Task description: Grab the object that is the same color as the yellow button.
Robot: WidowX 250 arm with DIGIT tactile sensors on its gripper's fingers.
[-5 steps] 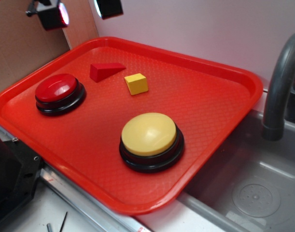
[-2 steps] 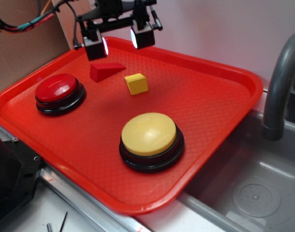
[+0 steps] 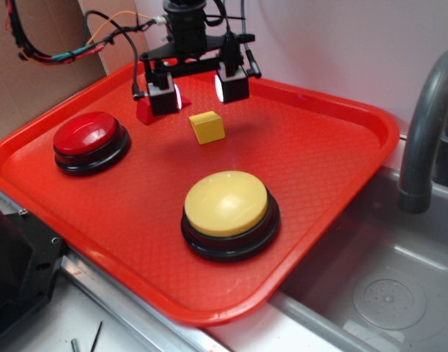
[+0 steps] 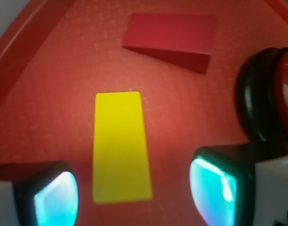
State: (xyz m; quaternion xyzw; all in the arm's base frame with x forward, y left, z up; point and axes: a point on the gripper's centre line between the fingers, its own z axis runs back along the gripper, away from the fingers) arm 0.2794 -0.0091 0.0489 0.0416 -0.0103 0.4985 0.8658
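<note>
Spread wide, the hand (image 3: pixel 198 89) hangs above the red tray (image 3: pixel 319 158), its two fingers (image 3: pixel 163 97) apart and holding nothing. Just below and between them sits the yellow block (image 3: pixel 207 127), not touched. Beside one finger lies the red wedge (image 4: pixel 174 40), and the yellow button (image 3: pixel 227 205) rests well apart.

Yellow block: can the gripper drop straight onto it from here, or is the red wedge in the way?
Probably yes. The gripper hangs open above the yellow block, which shows between its fingers in the wrist view. The red wedge lies apart.
</note>
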